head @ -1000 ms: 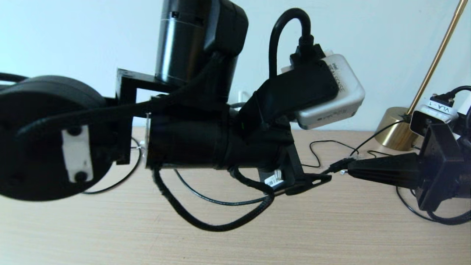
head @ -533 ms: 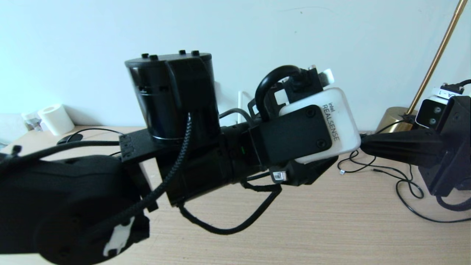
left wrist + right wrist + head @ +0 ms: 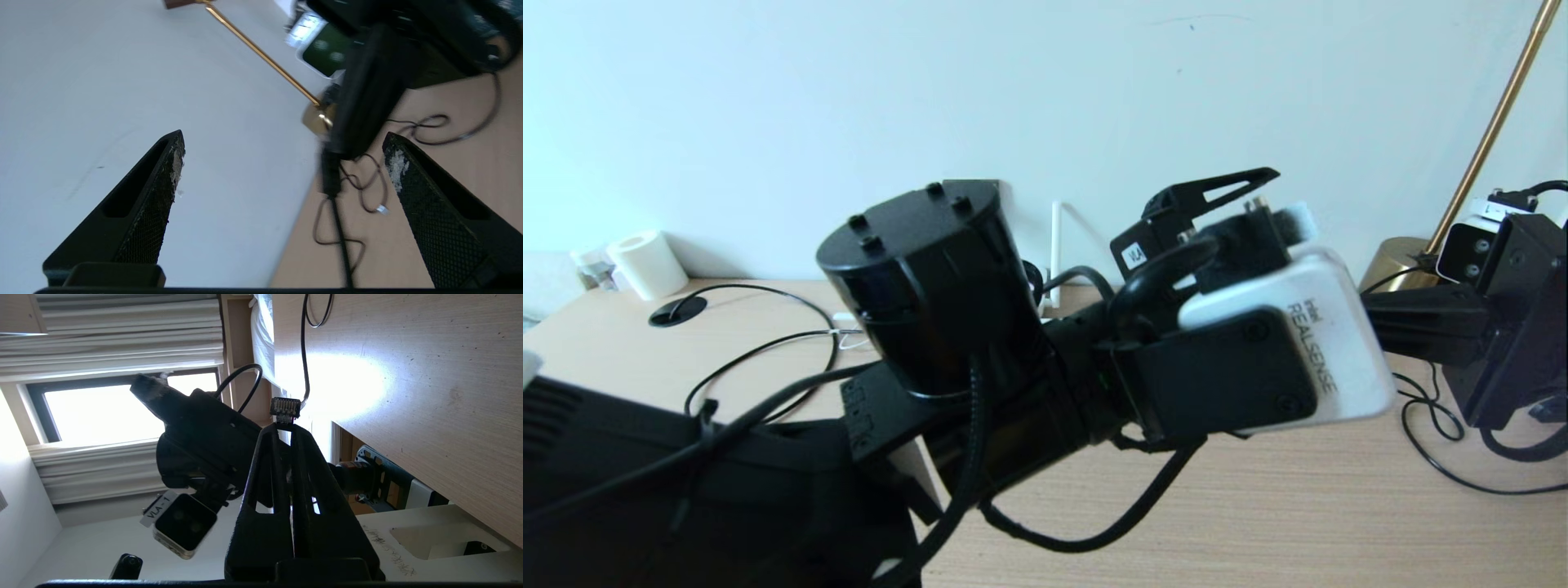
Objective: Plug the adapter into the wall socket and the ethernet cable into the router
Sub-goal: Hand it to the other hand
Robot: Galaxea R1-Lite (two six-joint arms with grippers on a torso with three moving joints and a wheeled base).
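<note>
R gripper (image 3: 284, 426) jaws pinch the ethernet cable (image 3: 284, 410) plug, black boot and cable pointing straight out past the tips over the bench (image 3: 1258, 523), L gripper (image 3: 282, 171) jaws wide open & empty w/ the R arm just ahead, router antenna (image 3: 1056, 253) only glimpsed behind the L arm by the wall, so R is the arm placed to plug in.
</note>
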